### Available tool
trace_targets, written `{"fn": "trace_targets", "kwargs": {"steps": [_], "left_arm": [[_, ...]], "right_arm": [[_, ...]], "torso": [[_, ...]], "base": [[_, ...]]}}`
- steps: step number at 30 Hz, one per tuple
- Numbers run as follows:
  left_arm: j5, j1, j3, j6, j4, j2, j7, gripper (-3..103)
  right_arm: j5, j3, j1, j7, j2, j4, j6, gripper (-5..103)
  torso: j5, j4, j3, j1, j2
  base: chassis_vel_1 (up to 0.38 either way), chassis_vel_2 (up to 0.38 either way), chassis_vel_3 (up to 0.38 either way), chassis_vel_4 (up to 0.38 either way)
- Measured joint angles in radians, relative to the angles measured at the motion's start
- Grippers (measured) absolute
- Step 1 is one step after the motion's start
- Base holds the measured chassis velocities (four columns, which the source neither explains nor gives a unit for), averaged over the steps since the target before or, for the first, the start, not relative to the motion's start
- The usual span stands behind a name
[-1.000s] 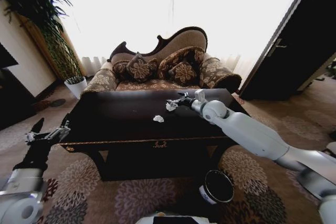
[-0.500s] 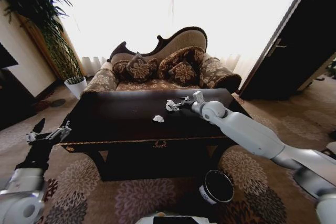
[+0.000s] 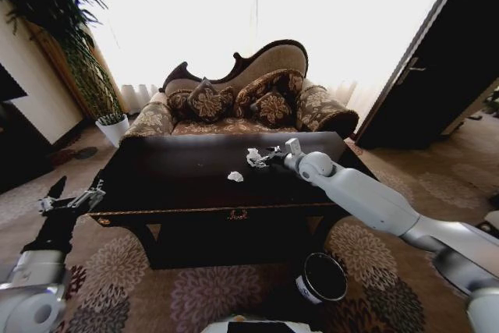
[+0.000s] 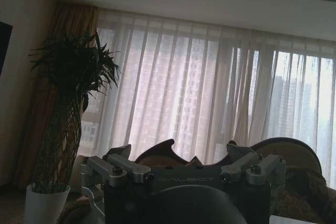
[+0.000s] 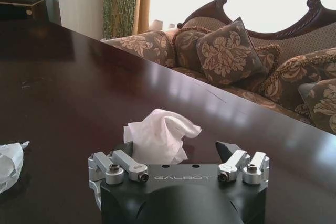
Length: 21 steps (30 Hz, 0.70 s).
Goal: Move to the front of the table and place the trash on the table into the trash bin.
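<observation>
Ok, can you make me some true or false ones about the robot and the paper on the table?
1. The right gripper has its fingers open around a white paper wad. True.
2. The trash bin stands on the table. False: it is on the carpet in front of the table.
3. A second paper wad lies loose on the table. True.
4. The left gripper holds a paper wad. False: it is empty, off the table's left end.

Strong window [image 3: 257,13] backlight, blown-out glare; dim foreground, edges warped.
</observation>
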State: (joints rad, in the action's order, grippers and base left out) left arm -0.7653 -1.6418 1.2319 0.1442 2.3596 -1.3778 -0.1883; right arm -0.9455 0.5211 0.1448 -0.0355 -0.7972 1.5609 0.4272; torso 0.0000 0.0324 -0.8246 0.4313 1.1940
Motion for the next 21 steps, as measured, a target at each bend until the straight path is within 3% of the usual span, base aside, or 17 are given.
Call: {"fn": "trace_targets", "kwargs": {"steps": [3,5,7,8,9,11,15,17,18,21], "left_arm": [[0.0,0.001,0.0,0.0,-0.002,0.0,0.0,100],[0.0,0.001,0.0,0.0,-0.002,0.0,0.0,100],[0.0,0.002,0.0,0.0,-0.003,0.0,0.0,100],[0.0,0.002,0.0,0.0,-0.003,0.0,0.0,100],[0.0,0.002,0.0,-0.001,-0.004,0.0,-0.001,100],[0.0,0.002,0.0,-0.001,-0.004,0.0,-0.001,100],[0.0,0.003,-0.001,-0.001,-0.005,0.0,-0.001,100],[0.0,0.003,-0.001,-0.001,-0.006,0.0,-0.001,100],[0.0,0.004,-0.002,-0.001,-0.006,0.0,-0.001,100],[0.001,0.004,-0.002,-0.001,-0.006,-0.001,-0.001,100]], "right_arm": [[0.006,0.001,0.003,-0.015,0.0,-0.002,-0.008,73],[0.008,0.001,0.004,-0.021,0.0,-0.003,-0.01,73],[0.011,0.001,0.006,-0.029,0.001,-0.003,-0.013,62],[0.012,0.001,0.007,-0.031,0.001,-0.003,-0.015,62],[0.013,0.001,0.009,-0.032,0.001,-0.003,-0.016,51],[0.013,0.0,0.01,-0.033,0.002,-0.003,-0.016,51],[0.014,-0.002,0.014,-0.035,0.004,-0.002,-0.021,30],[0.014,-0.002,0.014,-0.035,0.005,-0.002,-0.021,30],[0.014,-0.004,0.014,-0.036,0.006,0.0,-0.022,19],[0.014,-0.005,0.015,-0.036,0.007,0.003,-0.023,14]], "torso": [[0.0,0.0,0.0,0.0,0.0],[-0.0001,0.0,0.0,0.0,0.0],[0.0,0.0,0.0,0.0,0.0],[0.0,0.0,0.0,0.0,0.0],[0.0001,0.0,0.0,0.0,0.0],[0.0,0.0,0.0,0.0,0.0],[0.0,0.0,0.0,0.0,0.0],[0.0,0.0,0.0,0.0,0.0],[0.0,0.0,0.0,0.0,0.0],[0.0,0.0,0.0,0.0,0.0]], "base": [[0.0,0.0,0.0,0.0],[0.0,0.0,0.0,0.0],[0.0,0.0,0.0,0.0],[0.0,0.0,0.0,0.0],[0.0,0.0,0.0,0.0],[0.0,0.0,0.0,0.0],[0.0,0.0,0.0,0.0],[0.0,0.0,0.0,0.0],[0.0,0.0,0.0,0.0],[0.0,0.0,0.0,0.0]]}}
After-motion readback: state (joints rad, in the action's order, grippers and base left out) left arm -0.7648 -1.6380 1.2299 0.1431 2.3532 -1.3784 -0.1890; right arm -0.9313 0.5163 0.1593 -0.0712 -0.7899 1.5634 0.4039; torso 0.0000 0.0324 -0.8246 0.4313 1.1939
